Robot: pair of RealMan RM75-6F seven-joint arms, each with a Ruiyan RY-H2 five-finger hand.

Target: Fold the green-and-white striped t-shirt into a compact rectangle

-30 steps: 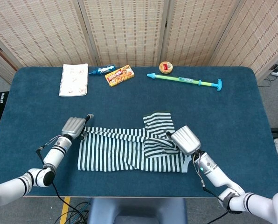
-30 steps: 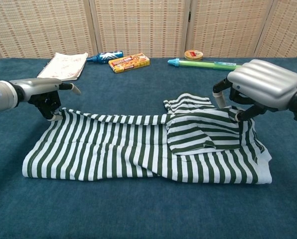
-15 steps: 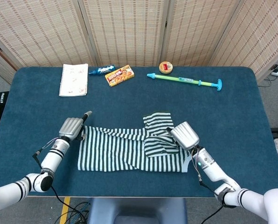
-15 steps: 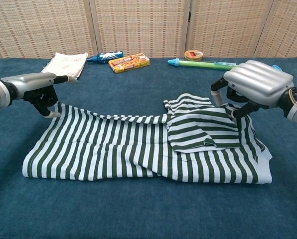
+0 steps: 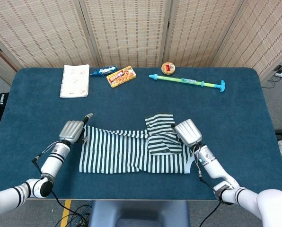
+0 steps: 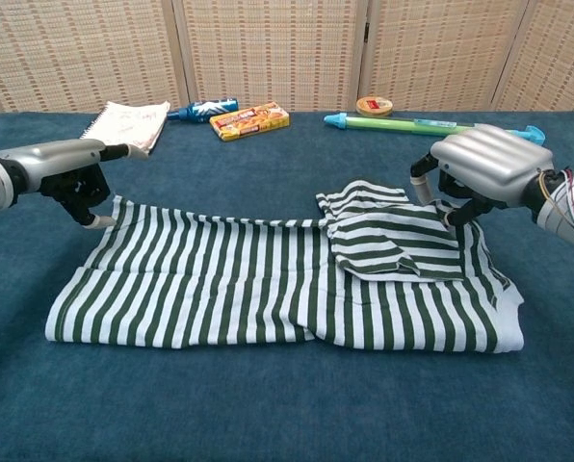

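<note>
The green-and-white striped t-shirt [image 5: 127,151] lies flat near the table's front edge as a wide band, with a sleeve [image 5: 161,135] folded over on its right part. My left hand [image 5: 73,131] sits at the shirt's far left corner [image 6: 116,204], a fingertip resting against the cloth edge there. My right hand [image 5: 187,132] is at the far right edge, fingers curled down onto the cloth beside the folded sleeve [image 6: 393,236]. In the chest view the left hand [image 6: 70,173] and right hand [image 6: 484,166] hover just above the shirt [image 6: 248,279], whose far edge runs straight between them.
Along the back of the blue table [image 5: 235,123] lie a spiral notebook [image 5: 74,81], a blue tube [image 5: 103,71], an orange box [image 5: 121,76], a round tin [image 5: 168,68] and a long green-and-blue toy pump [image 5: 188,82]. Wicker screens stand behind.
My right hand has moved away from me with the shirt's far edge. That edge, slack and wrinkled before, now runs taut and straight, and the folded sleeve has shifted back.
</note>
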